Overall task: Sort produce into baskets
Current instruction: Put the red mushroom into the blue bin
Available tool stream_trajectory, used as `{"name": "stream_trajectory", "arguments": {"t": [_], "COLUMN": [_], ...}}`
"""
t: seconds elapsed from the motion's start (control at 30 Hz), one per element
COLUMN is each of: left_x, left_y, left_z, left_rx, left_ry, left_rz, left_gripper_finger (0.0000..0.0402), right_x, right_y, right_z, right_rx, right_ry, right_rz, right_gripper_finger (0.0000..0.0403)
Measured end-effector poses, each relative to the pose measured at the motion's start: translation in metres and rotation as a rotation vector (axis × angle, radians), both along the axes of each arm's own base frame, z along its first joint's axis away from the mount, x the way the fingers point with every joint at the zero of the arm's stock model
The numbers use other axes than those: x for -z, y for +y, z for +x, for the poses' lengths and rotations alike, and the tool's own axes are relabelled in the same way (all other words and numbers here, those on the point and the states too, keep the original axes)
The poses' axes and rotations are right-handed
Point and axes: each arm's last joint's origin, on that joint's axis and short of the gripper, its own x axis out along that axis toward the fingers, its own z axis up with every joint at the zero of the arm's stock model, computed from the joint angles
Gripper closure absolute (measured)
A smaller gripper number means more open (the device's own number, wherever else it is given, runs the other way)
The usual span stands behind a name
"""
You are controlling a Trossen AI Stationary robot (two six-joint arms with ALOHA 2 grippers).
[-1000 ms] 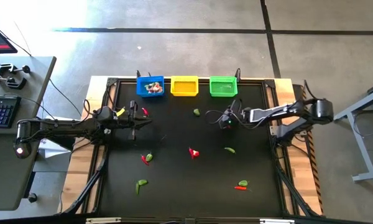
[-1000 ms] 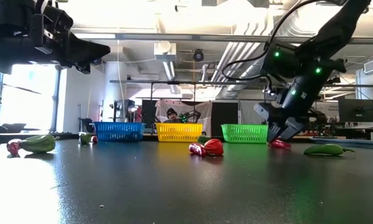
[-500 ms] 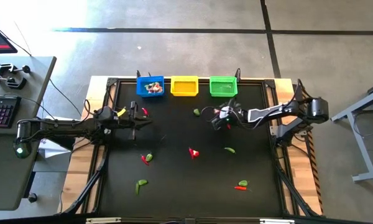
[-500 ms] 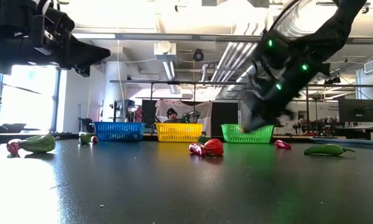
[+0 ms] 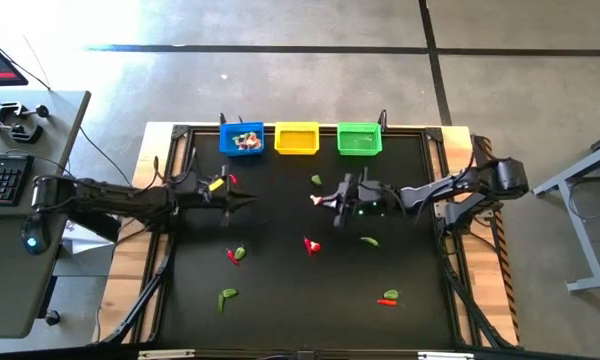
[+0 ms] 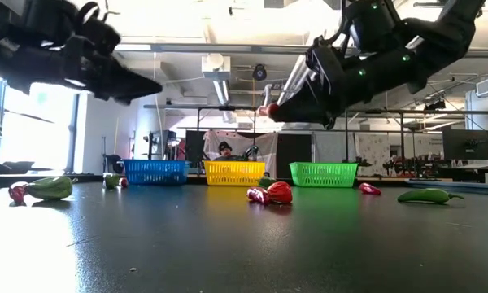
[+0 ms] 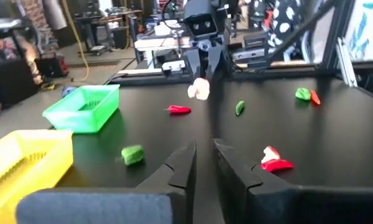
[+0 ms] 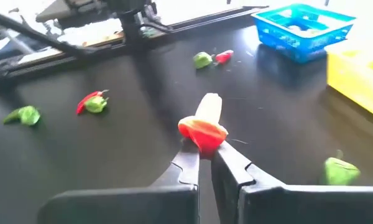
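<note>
Above the table's middle, my right gripper (image 8: 205,155) is clamped on a red-and-whitish produce piece (image 8: 204,124), lifted clear; my left gripper (image 7: 203,163) hovers slightly parted, holding nothing.

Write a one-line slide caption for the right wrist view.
Right claw shut on a small red-and-whitish toy vegetable, lifted above the black table, blue mesh basket beyond.
</note>
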Motion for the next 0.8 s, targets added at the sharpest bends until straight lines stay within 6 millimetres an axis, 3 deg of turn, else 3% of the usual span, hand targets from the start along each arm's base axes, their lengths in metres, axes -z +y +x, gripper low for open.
{"name": "stream_trajectory", "arguments": {"t": [0.3, 0.6, 0.8], "left_x": [-0.018, -0.011, -0.002], "left_y": [-0.007, -0.019, -0.019], "left_z": [0.054, 0.111, 0.131], "left_rx": [0.096, 0.187, 0.140], "left_ry": [0.069, 0.152, 0.201], "left_rz": [0.145, 0.254, 0.291], "left_gripper_finger": [0.0325, 0.0310, 0.0309], "right_x": [0.014, 0.016, 0.015], "right_y": [0.017, 0.024, 0.024], "right_z": [0.009, 0.010, 0.011], "right_rx": [-0.082, -0.114, -0.132], "right_ry": [-0.023, -0.037, -0.044], "right_rz": [-0.023, -0.019, -0.013], "right_gripper_finger": [0.0398, 0.0398, 0.0398]}}
